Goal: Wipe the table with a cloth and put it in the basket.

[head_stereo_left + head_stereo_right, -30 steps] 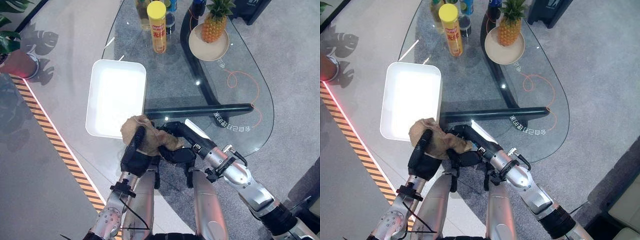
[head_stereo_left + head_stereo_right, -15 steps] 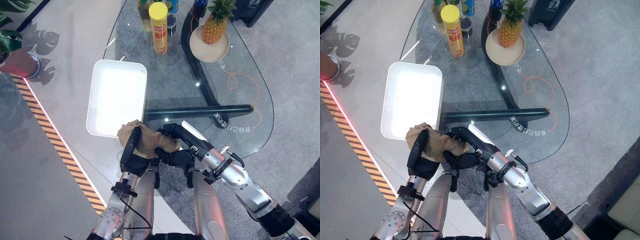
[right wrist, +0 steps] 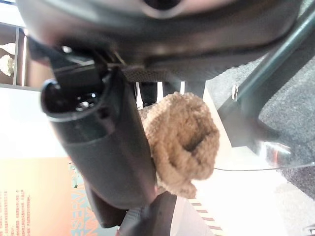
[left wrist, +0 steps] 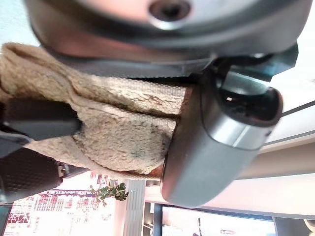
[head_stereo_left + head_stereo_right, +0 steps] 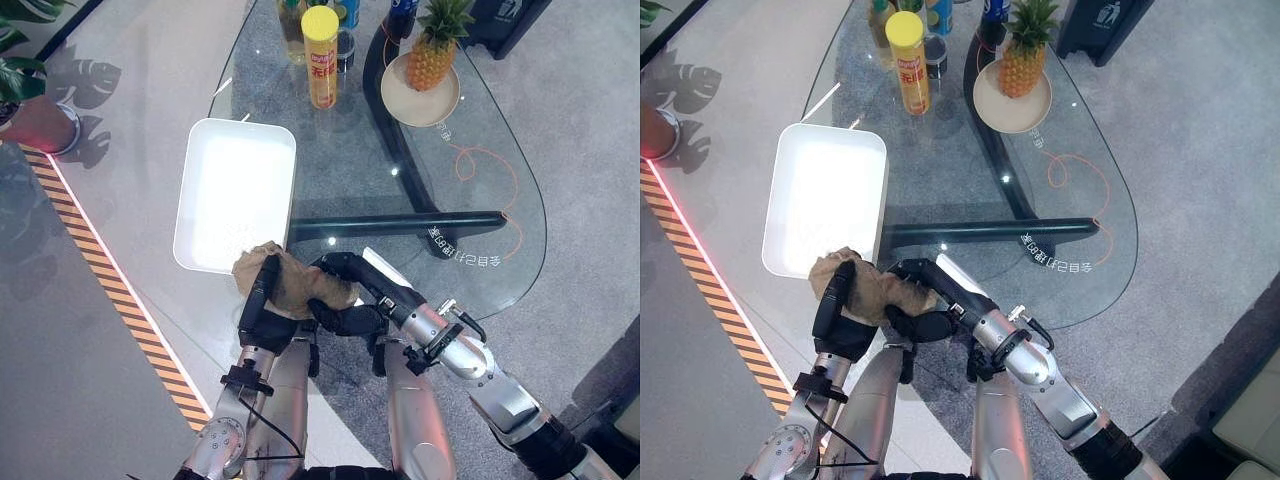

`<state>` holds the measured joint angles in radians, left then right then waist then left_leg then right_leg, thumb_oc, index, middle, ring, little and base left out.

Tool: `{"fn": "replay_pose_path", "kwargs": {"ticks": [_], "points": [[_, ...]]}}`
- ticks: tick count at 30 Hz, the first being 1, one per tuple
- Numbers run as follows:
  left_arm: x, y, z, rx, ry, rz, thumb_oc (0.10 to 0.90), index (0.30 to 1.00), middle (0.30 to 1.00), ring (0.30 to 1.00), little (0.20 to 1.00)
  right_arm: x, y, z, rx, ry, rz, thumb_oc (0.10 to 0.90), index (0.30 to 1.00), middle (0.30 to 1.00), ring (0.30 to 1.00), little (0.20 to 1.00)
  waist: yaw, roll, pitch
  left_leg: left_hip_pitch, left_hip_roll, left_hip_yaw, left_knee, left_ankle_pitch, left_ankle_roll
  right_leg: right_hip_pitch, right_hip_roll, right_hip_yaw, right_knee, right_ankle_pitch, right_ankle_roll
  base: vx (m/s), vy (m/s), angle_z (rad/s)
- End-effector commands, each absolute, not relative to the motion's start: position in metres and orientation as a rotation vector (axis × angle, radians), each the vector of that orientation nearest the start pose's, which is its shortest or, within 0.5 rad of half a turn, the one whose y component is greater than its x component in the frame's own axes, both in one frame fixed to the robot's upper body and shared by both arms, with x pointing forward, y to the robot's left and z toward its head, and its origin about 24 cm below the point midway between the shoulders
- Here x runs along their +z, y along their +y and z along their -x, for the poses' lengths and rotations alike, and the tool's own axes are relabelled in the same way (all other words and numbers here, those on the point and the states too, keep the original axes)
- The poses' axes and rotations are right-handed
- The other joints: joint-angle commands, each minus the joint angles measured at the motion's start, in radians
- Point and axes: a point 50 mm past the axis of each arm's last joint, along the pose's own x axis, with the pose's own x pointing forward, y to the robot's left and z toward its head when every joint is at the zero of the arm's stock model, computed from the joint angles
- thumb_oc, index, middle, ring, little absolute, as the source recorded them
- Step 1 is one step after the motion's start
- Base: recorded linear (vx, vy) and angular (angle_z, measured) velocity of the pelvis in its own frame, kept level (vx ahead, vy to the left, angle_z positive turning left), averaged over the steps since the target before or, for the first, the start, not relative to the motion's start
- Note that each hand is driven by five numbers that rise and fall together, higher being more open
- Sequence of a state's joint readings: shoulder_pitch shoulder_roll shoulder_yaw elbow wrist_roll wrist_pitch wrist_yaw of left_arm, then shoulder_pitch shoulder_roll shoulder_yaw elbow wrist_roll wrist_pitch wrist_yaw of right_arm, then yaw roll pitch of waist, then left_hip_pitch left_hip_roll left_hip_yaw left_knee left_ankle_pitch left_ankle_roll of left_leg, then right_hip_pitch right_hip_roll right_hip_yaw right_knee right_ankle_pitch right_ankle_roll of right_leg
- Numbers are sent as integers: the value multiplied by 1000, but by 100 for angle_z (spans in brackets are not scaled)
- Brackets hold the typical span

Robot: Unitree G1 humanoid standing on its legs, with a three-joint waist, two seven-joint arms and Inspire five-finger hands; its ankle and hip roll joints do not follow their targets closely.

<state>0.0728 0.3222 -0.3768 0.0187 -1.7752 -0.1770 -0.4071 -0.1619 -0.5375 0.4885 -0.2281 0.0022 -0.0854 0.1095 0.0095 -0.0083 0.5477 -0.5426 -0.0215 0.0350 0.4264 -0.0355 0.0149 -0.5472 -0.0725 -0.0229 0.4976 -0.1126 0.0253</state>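
A crumpled tan cloth (image 5: 292, 282) hangs between my two hands at the near edge of the glass table (image 5: 470, 190), just off the near corner of the white rectangular basket (image 5: 184, 215). My left hand (image 5: 258, 318) comes up from below, its fingers lying along the cloth's left side. In the left wrist view the thumb (image 4: 216, 142) presses the cloth (image 4: 113, 137) against the fingers. My right hand (image 5: 350, 305) reaches in from the right, curled round the cloth's other side. In the right wrist view the cloth (image 3: 183, 142) bunches beside the thumb (image 3: 106, 147).
A yellow canister (image 5: 320, 55), bottles (image 5: 345, 35) and a pineapple (image 5: 434, 50) on a plate (image 5: 402, 100) stand at the table's far end. A dark frame beam (image 5: 400, 222) runs under the glass. A potted plant (image 5: 30, 110) and striped floor tape (image 5: 110, 290) lie to the left.
Both hands have drawn the cloth slightly left and nearer, closer to the basket's near corner. The right arm reaches further left. The camera has shifted a little.
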Motion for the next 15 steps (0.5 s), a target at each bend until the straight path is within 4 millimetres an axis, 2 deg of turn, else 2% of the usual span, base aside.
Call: {"fn": "replay_pose_path", "kwargs": {"ticks": [1, 15], "points": [[87, 137, -218, -617, -317, 1509, 100, 300, 300, 300, 200, 134, -108, -237, 566, -489, 459, 800, 900, 900, 900, 900, 12, -18, -28, -37, -75, 36, 103, -20, 88, 41, 46, -42, -74, 129, -31, 0, 0, 0], [81, 143, -215, -565, -319, 1483, 100, 300, 300, 300, 200, 138, -123, -234, 430, -521, 393, 800, 900, 900, 900, 900, 7, -19, -28, -36, -70, 42, 111, -21, 91, 48, 50, -40, -65, 127, -33, 0, 0, 0]]}}
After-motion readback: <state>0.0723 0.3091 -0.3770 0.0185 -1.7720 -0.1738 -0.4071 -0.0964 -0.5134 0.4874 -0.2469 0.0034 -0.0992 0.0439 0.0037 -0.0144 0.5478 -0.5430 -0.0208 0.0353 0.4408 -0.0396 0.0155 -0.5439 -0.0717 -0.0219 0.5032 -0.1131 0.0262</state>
